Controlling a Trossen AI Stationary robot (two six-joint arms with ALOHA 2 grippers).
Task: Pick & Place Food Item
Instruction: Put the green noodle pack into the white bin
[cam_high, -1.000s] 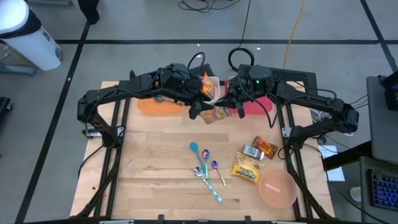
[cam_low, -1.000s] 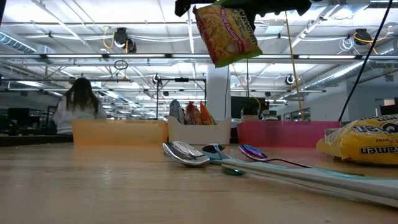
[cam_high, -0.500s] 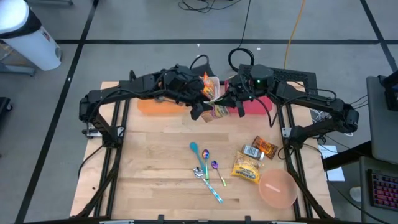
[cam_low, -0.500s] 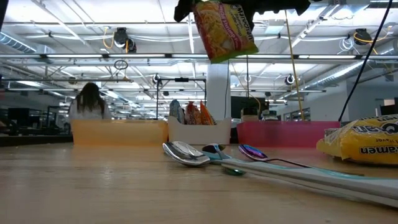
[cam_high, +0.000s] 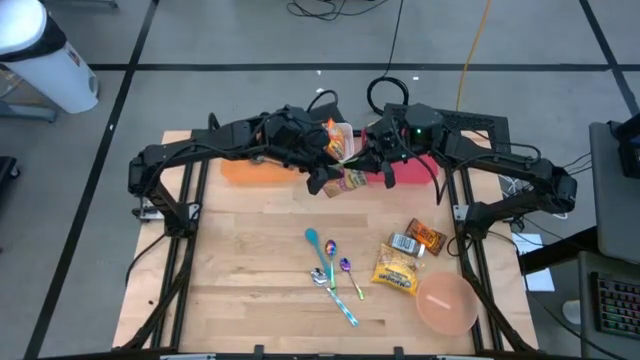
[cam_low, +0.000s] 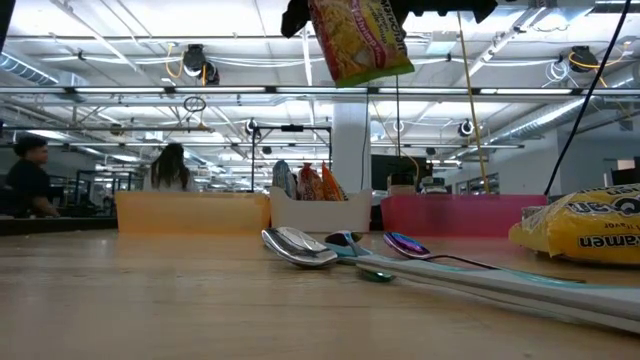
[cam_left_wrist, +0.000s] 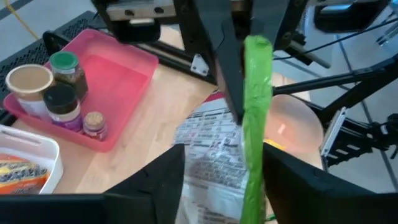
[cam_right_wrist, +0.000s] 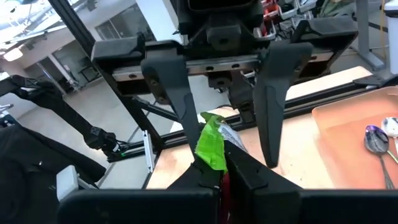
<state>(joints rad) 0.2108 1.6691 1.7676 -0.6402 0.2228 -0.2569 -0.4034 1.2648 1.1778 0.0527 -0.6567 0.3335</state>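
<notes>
A: The noodle packet (cam_low: 359, 40) hangs high at the top centre of the low view, well above the table (cam_high: 250, 260). The right gripper (cam_right_wrist: 217, 163) is pressed together on its green edge.

B: And the left gripper (cam_right_wrist: 219, 118) faces it, fingers spread either side, touching nothing yet.

A: Looks like a handover. The left should close on the packet squarely before the right lets go.

B: Agreed; otherwise it likely drops short of the white bin (cam_high: 343, 135), upper centre from above.
</notes>
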